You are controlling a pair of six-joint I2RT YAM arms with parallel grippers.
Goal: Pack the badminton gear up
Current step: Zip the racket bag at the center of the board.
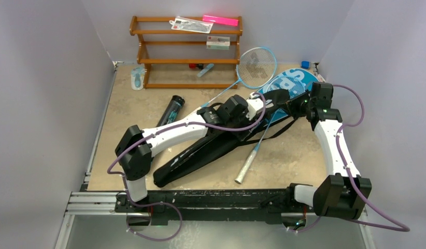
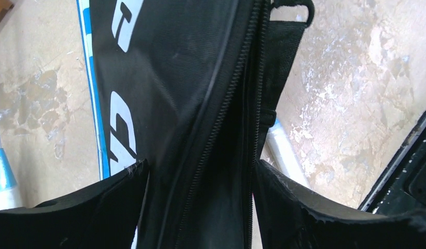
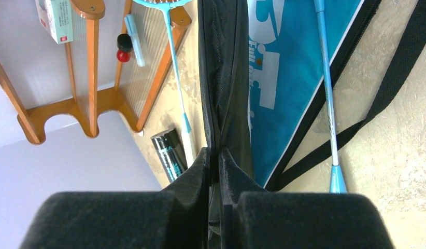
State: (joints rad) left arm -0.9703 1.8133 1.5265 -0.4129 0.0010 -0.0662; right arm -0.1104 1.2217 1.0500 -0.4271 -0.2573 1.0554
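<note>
Right gripper (image 3: 214, 155) pinches the black fabric racket cover (image 1: 200, 153); left gripper (image 2: 200, 166) straddles it, jaws wide. One blue fabric racket cover (image 1: 296, 82) at two o'clock, two light-blue rackets (image 1: 256, 66), one long black tube (image 1: 171, 109) at ten o'clock.

The CROSSWAY racket cover (image 2: 190, 78) is held up off the table (image 2: 356, 78) at one end, running away from the left claw (image 2: 200, 171), whose fingers stand on either side of it. A racket handle (image 2: 283, 155) pokes out from under the cover just right of this claw. An edge of the same cover sits pinched inside the right claw (image 3: 215, 155). The SPORT racket cover (image 3: 283, 67) lies directly to that claw's right, partly beneath the pinched cover, with one racket (image 3: 325, 78) on it. To the claw's left lie a second racket (image 3: 174, 62) and, beside it, the tube (image 3: 167, 150). The rack (image 3: 91, 67) stands beyond them, against the wall.
</note>
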